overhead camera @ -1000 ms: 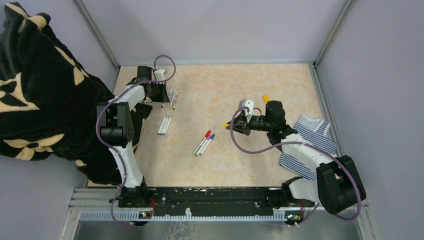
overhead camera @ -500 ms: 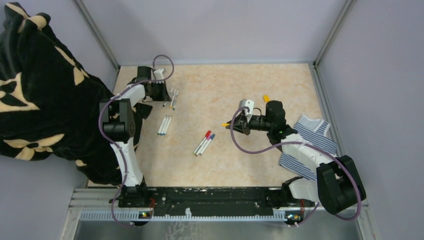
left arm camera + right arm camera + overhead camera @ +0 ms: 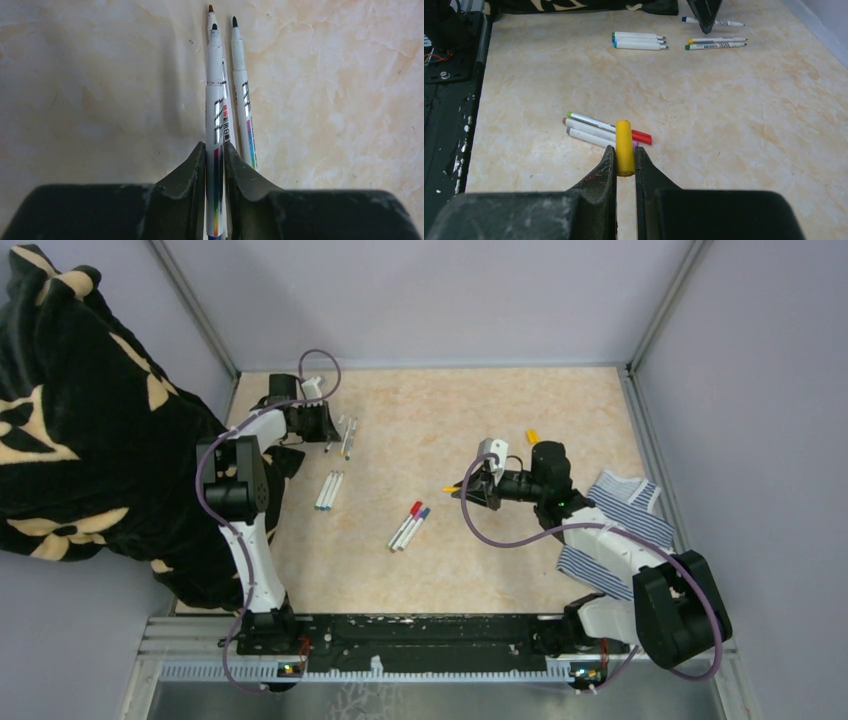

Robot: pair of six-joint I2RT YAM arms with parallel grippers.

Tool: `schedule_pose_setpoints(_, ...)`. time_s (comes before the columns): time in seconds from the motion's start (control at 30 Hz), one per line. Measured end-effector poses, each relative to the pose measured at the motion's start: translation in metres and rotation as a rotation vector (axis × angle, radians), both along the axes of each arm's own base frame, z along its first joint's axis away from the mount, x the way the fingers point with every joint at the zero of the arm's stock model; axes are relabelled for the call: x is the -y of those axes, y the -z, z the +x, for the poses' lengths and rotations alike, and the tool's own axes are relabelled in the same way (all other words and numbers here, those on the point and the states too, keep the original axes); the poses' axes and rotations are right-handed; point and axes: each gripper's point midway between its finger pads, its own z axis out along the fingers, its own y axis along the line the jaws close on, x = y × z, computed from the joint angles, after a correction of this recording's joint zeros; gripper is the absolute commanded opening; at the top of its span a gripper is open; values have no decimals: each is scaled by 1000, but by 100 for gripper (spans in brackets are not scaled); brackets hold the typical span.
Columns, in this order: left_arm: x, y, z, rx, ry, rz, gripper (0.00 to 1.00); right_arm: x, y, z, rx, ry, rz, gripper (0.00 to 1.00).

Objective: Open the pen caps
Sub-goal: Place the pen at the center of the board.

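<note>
**Visitor:** What are the left jaws doing over in the far corner?

**Onlooker:** Left jaws: set on either side of one white pen (image 3: 215, 115). Its barrel runs straight out ahead of them, with a bare dark tip at the far end. The gap is only as wide as the barrel. Whether they pinch it or merely flank it, I cannot tell. Beneath that pen, slightly to the right, lies a second pen (image 3: 228, 127) with a brownish tip. A third pen (image 3: 243, 100) lies just right of both, its tip also bare. All three point away from the jaws, over the worktop (image 3: 100, 75).

**Visitor:** And the right jaws?

**Onlooker:** Right jaws: clamped together on a yellow cap (image 3: 624, 145). It stands upright between them, its top rising above the fingertips.

**Visitor:** What lies around them?

**Onlooker:** Just ahead of the right jaws is a cluster of pens (image 3: 591, 127), one wearing a red cap (image 3: 641, 136). Farther ahead are three pens (image 3: 639, 41) side by side, with green, teal and blue ends nearest the left. An orange cap (image 3: 533, 436) lies loose on the worktop, behind the right jaws and to their right. Farther back, a striped cloth (image 3: 640, 510) lies partly under the right arm.
</note>
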Motion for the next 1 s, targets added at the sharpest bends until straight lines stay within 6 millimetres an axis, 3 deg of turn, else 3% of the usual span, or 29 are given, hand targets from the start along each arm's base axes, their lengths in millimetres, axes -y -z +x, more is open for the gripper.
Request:
schedule_pose_setpoints(0.47, 5, 9, 0, -15, 5, -34, 28, 0, 0, 0, 0, 0, 0, 0)
schedule_pose_setpoints(0.6, 5, 8, 1, -13, 6, -35, 33, 0, 0, 0, 0, 0, 0, 0)
schedule_pose_setpoints(0.83, 8, 2, 1, -1, 14, -49, 64, 0, 0, 0, 0, 1, 0, 0)
schedule_pose_setpoints(1.0, 6, -16, 3, 44, -1, -3, 95, 0, 0, 1, 1, 8, -2, 0)
